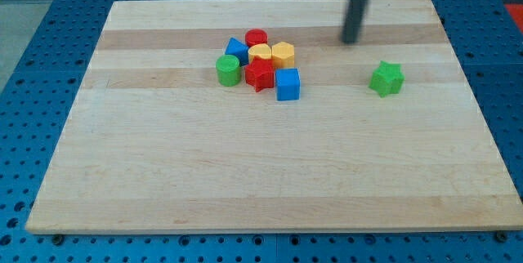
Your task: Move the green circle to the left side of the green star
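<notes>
The green circle point(228, 70) stands at the left edge of a tight cluster of blocks on the wooden board, left of the board's middle. The green star point(386, 78) lies alone toward the view's right, well apart from the cluster. My tip point(350, 41) is on the board above and slightly left of the green star, far to the right of the green circle. It touches no block.
The cluster also holds a blue triangle-like block point(237, 50), a red cylinder point(257, 38), a yellow block point(261, 52), a yellow hexagon point(283, 54), a red star point(260, 75) and a blue cube point(288, 84). The board point(261, 181) rests on a blue pegboard.
</notes>
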Robot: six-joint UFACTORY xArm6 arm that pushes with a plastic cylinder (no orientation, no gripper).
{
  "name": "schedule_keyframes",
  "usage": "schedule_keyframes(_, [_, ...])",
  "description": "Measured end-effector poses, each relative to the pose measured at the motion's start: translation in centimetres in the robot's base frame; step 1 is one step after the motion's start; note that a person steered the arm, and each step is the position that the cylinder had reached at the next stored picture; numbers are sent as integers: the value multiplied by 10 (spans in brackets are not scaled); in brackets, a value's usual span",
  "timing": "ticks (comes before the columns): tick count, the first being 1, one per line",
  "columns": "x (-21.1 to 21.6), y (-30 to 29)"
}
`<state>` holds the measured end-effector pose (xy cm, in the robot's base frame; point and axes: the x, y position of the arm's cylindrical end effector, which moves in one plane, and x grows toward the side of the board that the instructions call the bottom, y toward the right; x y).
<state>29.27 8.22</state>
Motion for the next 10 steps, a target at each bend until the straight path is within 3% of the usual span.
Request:
schedule_keyframes(1, [-45,-98])
schedule_keyframes(2, [-4,-178])
schedule_keyframes(4, [117,-183])
schedule_keyframes(5, [153,-144])
schedule_keyframes(6, [125,-212])
schedule_keyframes(7, [76,-200])
schedule_keyframes(8, [85,-144])
schedule_keyframes(9, [162,-137])
schedule_keyframes(10, [184,-121])
